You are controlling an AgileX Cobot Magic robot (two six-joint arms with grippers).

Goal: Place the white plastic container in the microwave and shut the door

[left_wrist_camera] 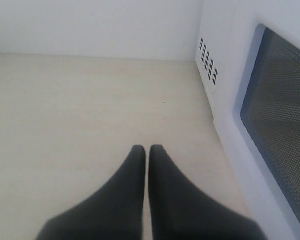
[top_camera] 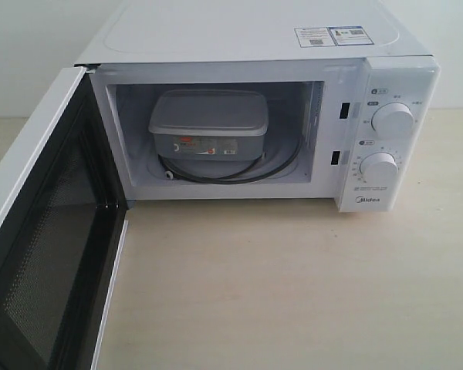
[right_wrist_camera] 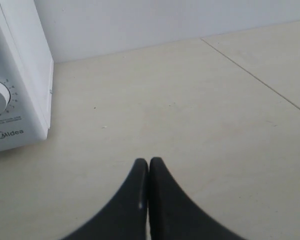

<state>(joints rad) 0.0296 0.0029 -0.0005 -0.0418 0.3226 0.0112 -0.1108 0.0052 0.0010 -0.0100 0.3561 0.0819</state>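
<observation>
Inside the microwave (top_camera: pixel 255 46) cavity, the white plastic container (top_camera: pixel 208 123) sits lid-on over the turntable ring (top_camera: pixel 239 176), toward the back and left of centre. I count one container. Its front side carries one red-and-dark label (top_camera: pixel 204 144), print too small for me to read.

The door (top_camera: pixel 54 254) stands wide open on its left hinge, black mesh inner face showing.

Control panel: two round dials (top_camera: pixel 392 119), one above the other, with a "Midea" logo (top_camera: pixel 368 201) below them. Dial markings unreadable. Two stickers (top_camera: pixel 330 35) side by side on top of the casing, text illegible.

Left pincer (left_wrist_camera: pixel 147 149): fingertips together, holding nothing, above bare surface (left_wrist_camera: pixel 65 125) beside the door's outer window. Right pincer (right_wrist_camera: pixel 148 162): likewise closed and empty, above the surface near the microwave's front right corner.
</observation>
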